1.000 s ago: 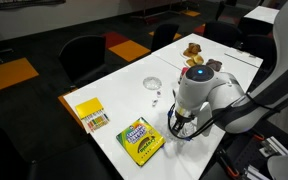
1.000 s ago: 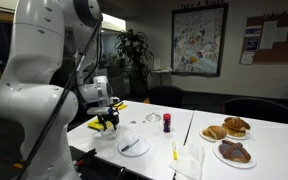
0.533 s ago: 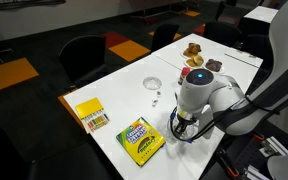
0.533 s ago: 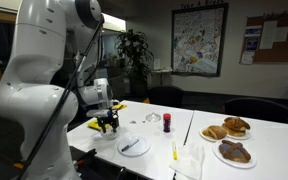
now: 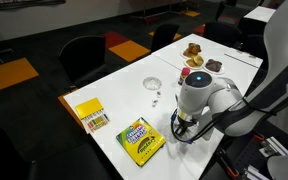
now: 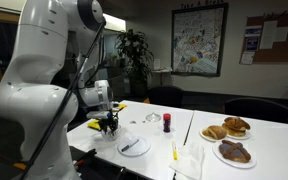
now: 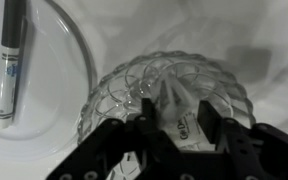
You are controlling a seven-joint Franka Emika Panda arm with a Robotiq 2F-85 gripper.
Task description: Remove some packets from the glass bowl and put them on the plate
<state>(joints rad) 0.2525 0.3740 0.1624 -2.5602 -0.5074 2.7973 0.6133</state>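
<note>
The glass bowl [image 7: 134, 85] stands near the bench [image 5: 124, 95] edge on the robot's side, with pale packets [image 7: 176, 105] inside. The fingers [image 7: 224, 135] reach down into it, spread either side of the packets; I cannot tell whether they pinch any. Just beside the bowl lies the plate [image 7: 54, 100], a pen [image 7: 11, 55] across it. The crayon box [image 5: 141, 140] crowds close by the bowl. Mostly bare bench runs from the bowl to a small clear dish [image 5: 152, 85].
</note>
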